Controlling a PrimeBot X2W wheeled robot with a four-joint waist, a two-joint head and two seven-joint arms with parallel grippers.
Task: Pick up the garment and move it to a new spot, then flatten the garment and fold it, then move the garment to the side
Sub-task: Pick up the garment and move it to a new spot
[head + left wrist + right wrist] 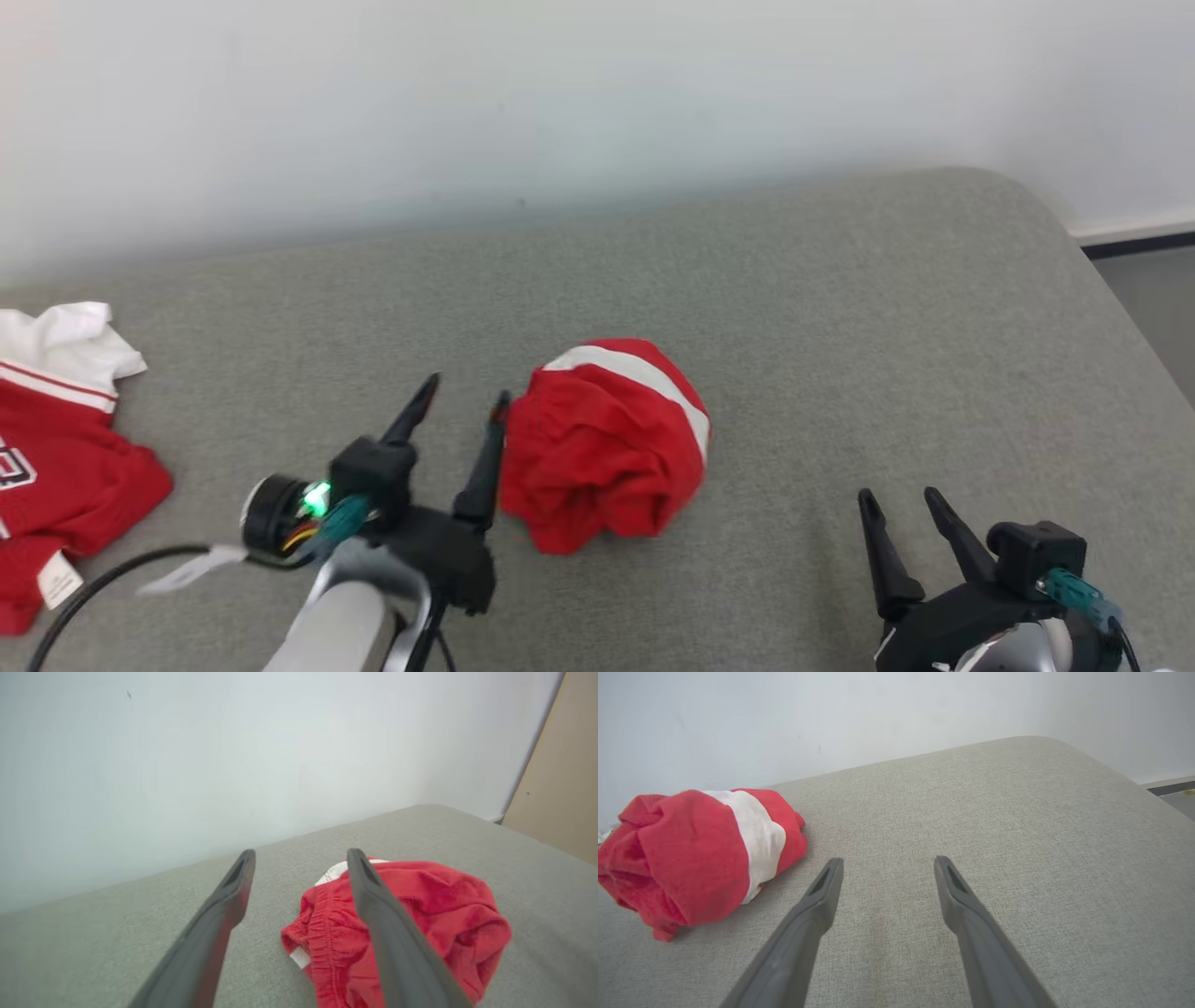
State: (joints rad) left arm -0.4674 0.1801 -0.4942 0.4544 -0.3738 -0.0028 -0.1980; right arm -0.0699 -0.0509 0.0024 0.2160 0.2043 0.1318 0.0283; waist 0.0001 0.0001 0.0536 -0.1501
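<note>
Garment: a crumpled red cloth garment (597, 467) is seen bunched on the grey fabric-covered worktop (840, 327), near the middle and a little towards the robot's left
Garment axis: the bundle is nearly round, so no clear long axis can be told; a white stripe (644, 373) is seen crossing its far top, slanting from the far left down to the right side
Left arm: a pale forearm (341, 625) is seen coming up from the bottom edge of the head view, with the left pincer (467, 390) pointed away towards the white wall (597, 93); its fingers are spread with nothing between them, and the finger (487, 467) nearer the bundle is set just beside the garment's left edge; contact cannot be told
Right arm: the right pincer (899, 497) is held low at the near right, parted and empty, pointed away over bare worktop and well apart from the garment
Left wrist view: a gathered elastic waistband (322, 924) is shown on the bundle's near side, and a beige panel (556, 788) at the right
Right wrist view: the white stripe is shown as a broad band wrapped over the bundle, which lies to the left of the fingers
Head view: a second red and white jersey (65, 467) is shown at the worktop's left edge, well apart from the bundle
</note>
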